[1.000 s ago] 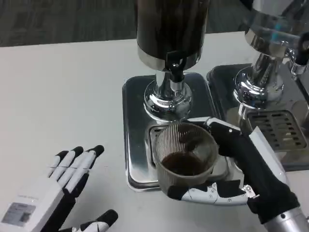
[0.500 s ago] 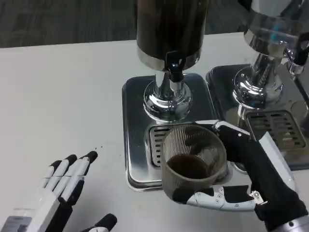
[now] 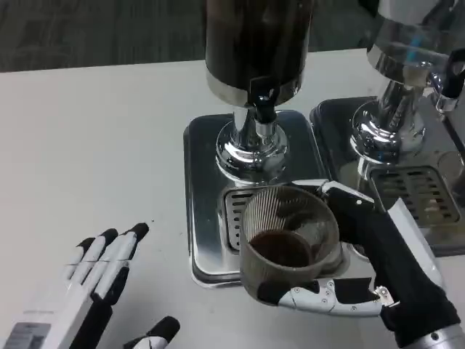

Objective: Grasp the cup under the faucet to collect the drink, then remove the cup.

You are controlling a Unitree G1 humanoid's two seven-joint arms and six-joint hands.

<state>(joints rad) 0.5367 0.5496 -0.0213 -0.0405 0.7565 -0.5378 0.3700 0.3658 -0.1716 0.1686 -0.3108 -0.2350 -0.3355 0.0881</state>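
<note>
A ribbed clear plastic cup [image 3: 289, 233] with dark drink in its bottom is gripped by my right hand [image 3: 367, 265], fingers wrapped around its near and right sides. The cup sits over the front of the steel drip tray [image 3: 207, 211], forward of the black faucet [image 3: 263, 98] of the dark drink dispenser [image 3: 256, 43]. My left hand [image 3: 91, 291] hovers low over the table at the bottom left, fingers spread, holding nothing.
A second chrome dispenser [image 3: 396, 109] with its own drip tray and grate [image 3: 418, 193] stands at the right, close behind my right forearm. White table [image 3: 94, 145] stretches to the left.
The cup in my right hand has hardly moved. My left hand has hardly moved either.
</note>
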